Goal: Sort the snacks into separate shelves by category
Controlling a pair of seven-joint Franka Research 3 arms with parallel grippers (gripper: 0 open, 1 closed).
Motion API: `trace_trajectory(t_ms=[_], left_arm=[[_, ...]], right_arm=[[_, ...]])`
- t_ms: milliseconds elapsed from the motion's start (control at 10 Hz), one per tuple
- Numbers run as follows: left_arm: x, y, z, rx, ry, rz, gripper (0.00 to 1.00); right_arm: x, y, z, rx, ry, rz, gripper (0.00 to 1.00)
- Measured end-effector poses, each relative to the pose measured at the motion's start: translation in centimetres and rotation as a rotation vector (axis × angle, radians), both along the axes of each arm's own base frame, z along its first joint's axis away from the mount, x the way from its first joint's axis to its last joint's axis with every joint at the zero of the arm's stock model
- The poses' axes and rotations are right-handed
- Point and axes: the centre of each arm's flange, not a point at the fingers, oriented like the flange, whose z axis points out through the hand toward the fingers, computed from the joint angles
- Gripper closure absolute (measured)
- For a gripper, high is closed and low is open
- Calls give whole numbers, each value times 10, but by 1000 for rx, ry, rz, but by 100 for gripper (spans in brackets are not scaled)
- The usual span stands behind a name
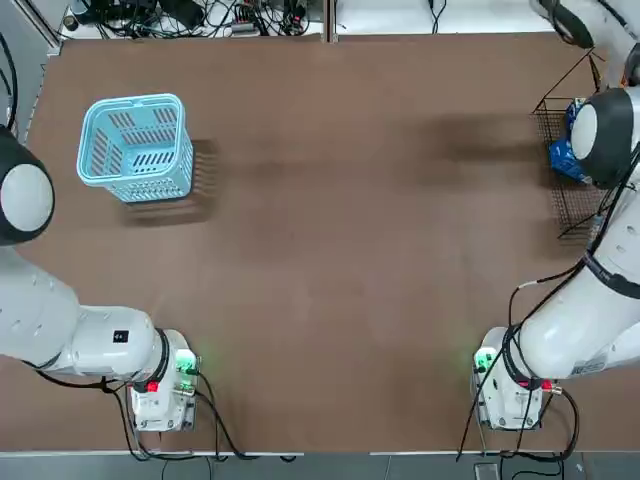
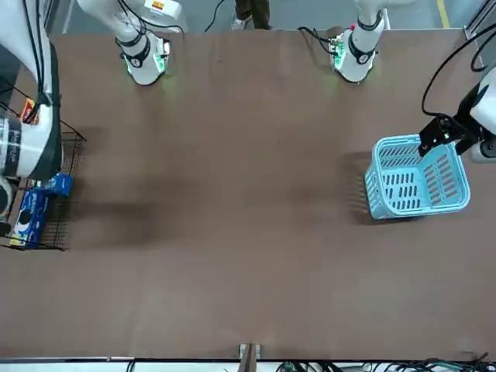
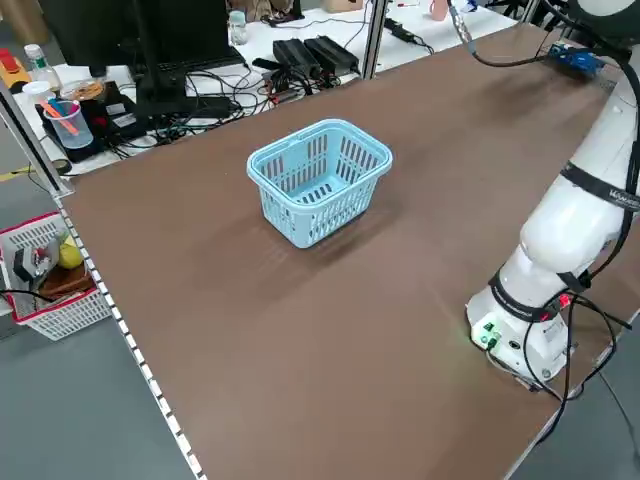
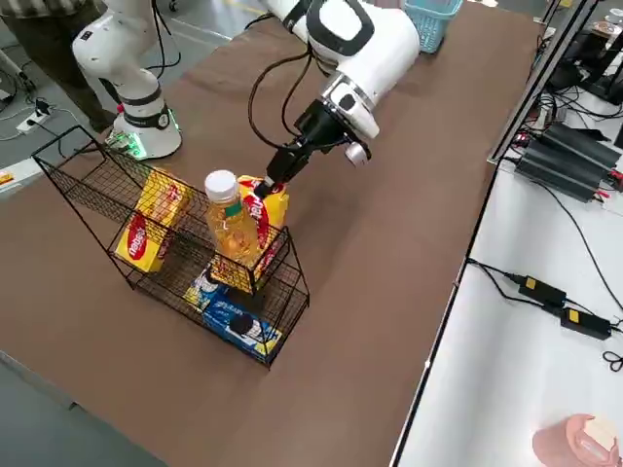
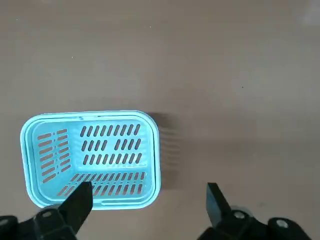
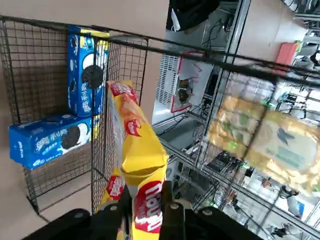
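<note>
My right hand (image 4: 265, 187) is pinched tight on a yellow snack pack (image 4: 274, 207) with a red label, gripping it by one end. In the right side view the pack hangs just beyond the fingertips, right at the upper edge of the black wire rack (image 4: 83, 165), at the corner nearest the arm. The right wrist view shows the same pack (image 6: 136, 165) running away from the fingers toward the rack's mesh, with the wire frame (image 6: 55, 90) close behind it.

Inside the rack I can see another yellow box (image 4: 151, 233) with a red label leaning on the upper tier, and a bottle (image 4: 232, 222) of amber drink with a white cap standing next to my held pack. Blue cookie packets (image 4: 243, 326) lie on the bottom tier; through the wrist camera two of them show, one upright (image 6: 82, 70) and one lying flat (image 6: 45, 140) below it.

My left hand (image 5: 147, 202) is spread wide and holds nothing. It hangs above the worktop (image 1: 340, 250) just beside the light blue basket (image 1: 137, 147), well apart from the rack on the far side (image 1: 565, 165).
</note>
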Motion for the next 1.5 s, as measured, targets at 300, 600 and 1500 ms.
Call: trace_trajectory(t_ms=[300, 600, 1500], left_arm=[[0, 0, 0, 0, -1, 0, 0], [0, 0, 0, 0, -4, 0, 0], [1, -1, 1, -1, -7, -1, 0]], right_arm=[[4, -9, -18, -24, 22, 16, 74], [5, -7, -18, -21, 18, 24, 52], [4, 12, -28, 229, -57, -76, 1]])
